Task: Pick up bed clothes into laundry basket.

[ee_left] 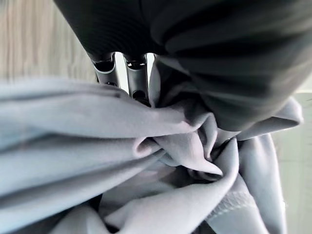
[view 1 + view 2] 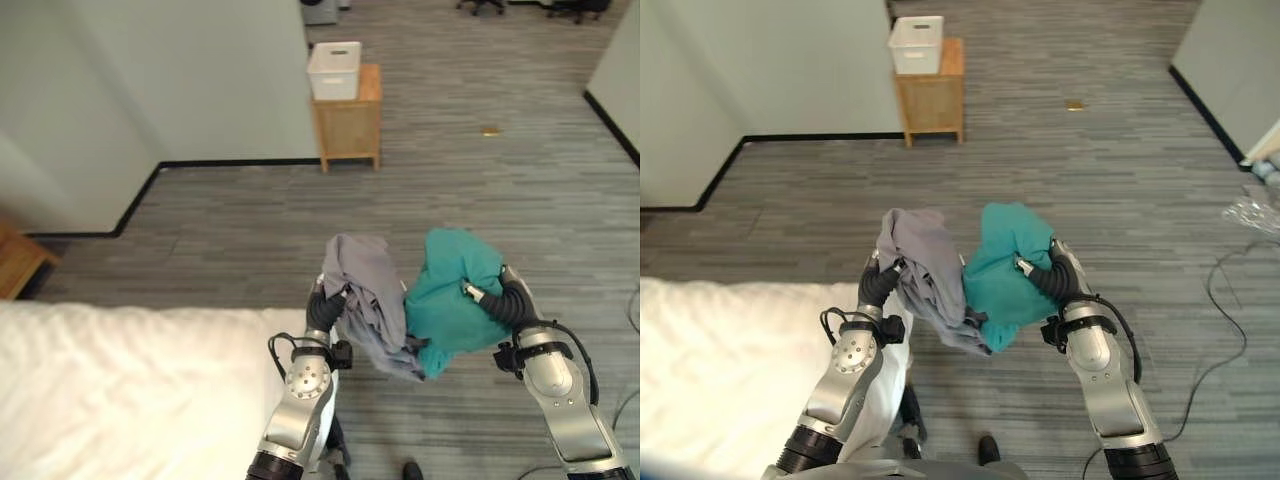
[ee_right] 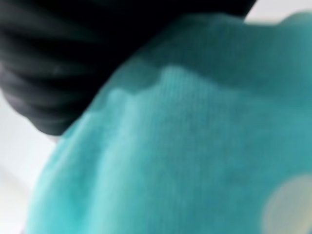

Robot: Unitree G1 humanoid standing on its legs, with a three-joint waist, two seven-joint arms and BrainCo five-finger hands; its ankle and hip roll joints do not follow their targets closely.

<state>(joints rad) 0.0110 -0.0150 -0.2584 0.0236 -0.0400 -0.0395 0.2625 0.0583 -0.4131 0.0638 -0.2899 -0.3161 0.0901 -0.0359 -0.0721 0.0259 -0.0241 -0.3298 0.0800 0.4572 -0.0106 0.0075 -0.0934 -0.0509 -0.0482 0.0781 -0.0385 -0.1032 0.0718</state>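
The left hand [image 2: 325, 305] grips the grey cloth [image 2: 368, 300]; the right hand [image 2: 490, 298] grips the teal cloth [image 2: 450, 295]; both cloths touch.

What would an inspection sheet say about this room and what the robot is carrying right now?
Surface: white bed at the robot's left; grey plank floor ahead.
Job's things: grey garment in the left hand; teal garment in the right hand; white laundry basket on a wooden side table far ahead.
Clutter: small yellowish scrap on the floor.
Hands: both raised, fingers closed in cloth.
Cables: black cable on the floor at the robot's right.
Surroundings: pale walls, black baseboard.
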